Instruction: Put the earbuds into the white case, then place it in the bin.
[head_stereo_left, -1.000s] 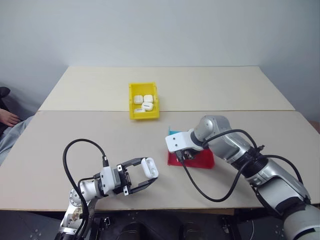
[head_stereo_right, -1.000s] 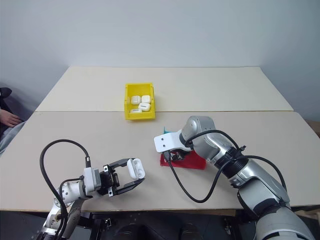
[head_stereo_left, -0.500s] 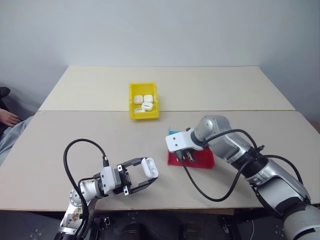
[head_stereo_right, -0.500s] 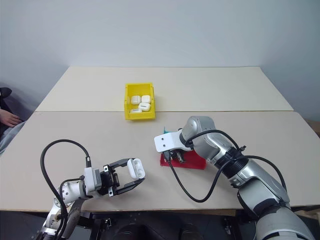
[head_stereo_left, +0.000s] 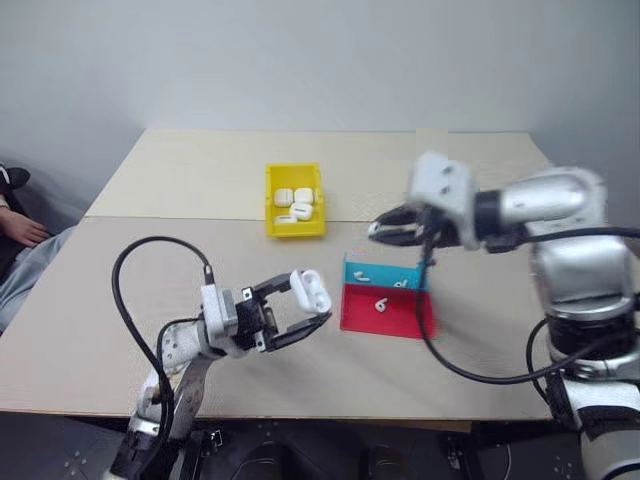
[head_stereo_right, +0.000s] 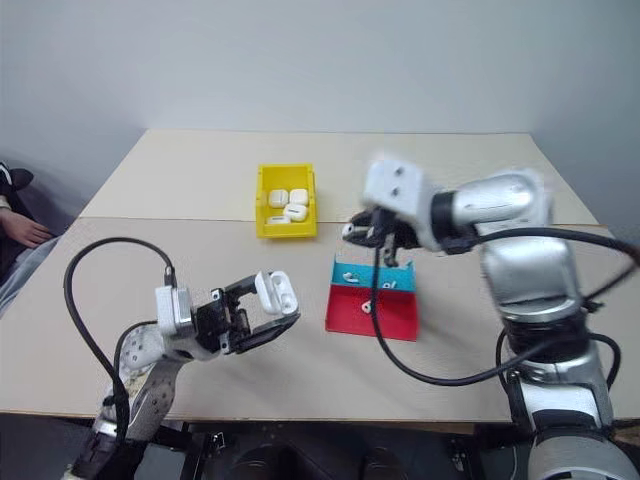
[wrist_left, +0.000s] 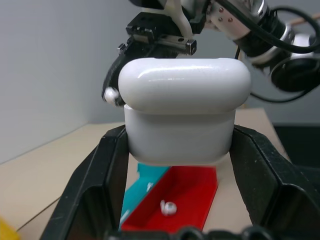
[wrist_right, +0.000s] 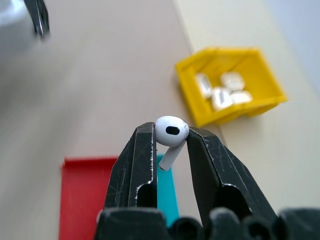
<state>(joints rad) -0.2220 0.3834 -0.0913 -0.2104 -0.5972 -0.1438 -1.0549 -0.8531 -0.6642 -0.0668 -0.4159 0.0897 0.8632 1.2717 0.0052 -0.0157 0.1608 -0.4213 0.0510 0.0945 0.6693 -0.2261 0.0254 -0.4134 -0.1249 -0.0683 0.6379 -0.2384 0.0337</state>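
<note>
Left gripper (head_stereo_left: 300, 312) is sitting low and left of centre in the left eye view, above the pale tabletop (head_stereo_left: 200, 180). Its two black fingers are clamping an open white case (wrist_left: 185, 117) by the flanks, lid uppermost in the left wrist view; the lid is swung open, with the earbud hollows showing in the eye views.

Right gripper (wrist_right: 170, 137) is hanging in the air at centre-right of the left eye view, above and just behind the red-and-blue tray (head_stereo_left: 388, 310). Its fingertips are pinching one white earbud (wrist_right: 171, 132) by the head, the stem pointing back down between the fingers. The outline of this arm is smearing in both eye views.

The tray is lying at centre, on the tabletop. At least three more earbuds are resting in it: one in the red compartment (head_stereo_left: 380, 305), and two in the blue compartment behind it, one at the left (head_stereo_left: 361, 275) and one at the right (head_stereo_left: 400, 284).

The yellow bin (head_stereo_left: 294, 226) is standing in the upper middle of the frame, well apart from both grippers, holding several white cases (head_stereo_left: 297, 203) lying together. It is straddling the seam between the two table sections.

A person's hand (head_stereo_left: 22, 226) is showing at the far left edge.
</note>
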